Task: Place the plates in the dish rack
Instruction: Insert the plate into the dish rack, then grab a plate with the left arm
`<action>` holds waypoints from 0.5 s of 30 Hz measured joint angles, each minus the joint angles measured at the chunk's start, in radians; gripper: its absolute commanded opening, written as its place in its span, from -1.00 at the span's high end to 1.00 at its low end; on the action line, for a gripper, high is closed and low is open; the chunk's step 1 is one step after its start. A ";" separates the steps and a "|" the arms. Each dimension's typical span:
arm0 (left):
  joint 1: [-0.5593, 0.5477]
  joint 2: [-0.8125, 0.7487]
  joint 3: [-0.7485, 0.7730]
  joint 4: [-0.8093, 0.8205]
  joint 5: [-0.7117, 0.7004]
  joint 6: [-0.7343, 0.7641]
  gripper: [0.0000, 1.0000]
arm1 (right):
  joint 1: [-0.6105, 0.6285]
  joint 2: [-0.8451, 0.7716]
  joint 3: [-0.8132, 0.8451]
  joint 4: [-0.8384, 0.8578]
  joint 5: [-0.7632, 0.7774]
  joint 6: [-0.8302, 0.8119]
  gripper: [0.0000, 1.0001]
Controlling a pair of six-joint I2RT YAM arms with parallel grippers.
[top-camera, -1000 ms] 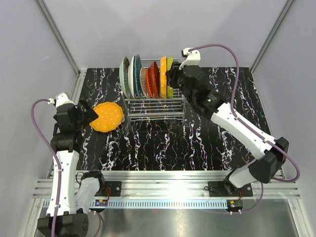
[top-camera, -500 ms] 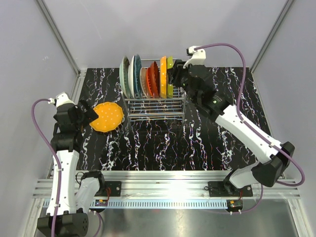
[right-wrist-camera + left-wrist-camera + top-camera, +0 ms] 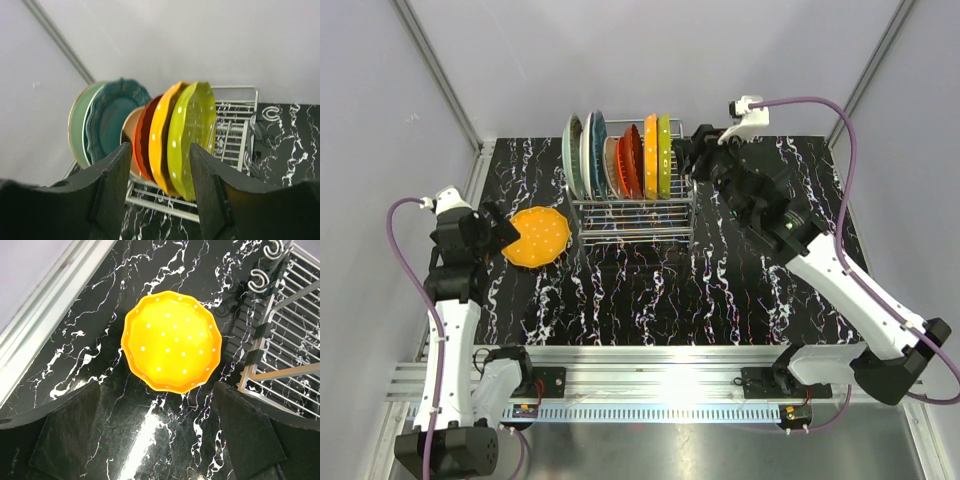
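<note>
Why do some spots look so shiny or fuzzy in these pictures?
Top view: glare whitens the metal rail at the near edge. Left wrist view: a bright streak reflects off the glossy table, and the orange plate looks washed out at its centre. Right wrist view: the right gripper's fingers are dark and soft, the yellow-green plate sharper.

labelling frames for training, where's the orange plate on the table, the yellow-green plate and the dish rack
orange plate (image 3: 172,340), left wrist view, centre of its dotted face
yellow-green plate (image 3: 192,120), right wrist view, middle of its face
dish rack (image 3: 635,226), top view, bare front wires
</note>
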 measured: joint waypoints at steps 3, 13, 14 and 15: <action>0.000 0.027 0.000 -0.001 0.000 0.000 -0.98 | 0.001 -0.067 -0.088 0.008 -0.032 -0.004 -0.09; 0.000 0.158 0.000 -0.022 0.000 -0.011 -0.98 | 0.003 -0.465 -0.496 0.034 -0.150 -0.029 -0.06; 0.000 0.187 0.000 -0.027 0.000 -0.014 -0.98 | 0.003 -0.502 -0.536 0.035 -0.152 -0.029 -0.07; 0.000 0.218 0.002 -0.033 0.000 -0.017 -0.98 | 0.003 -0.534 -0.572 0.033 -0.152 -0.029 -0.07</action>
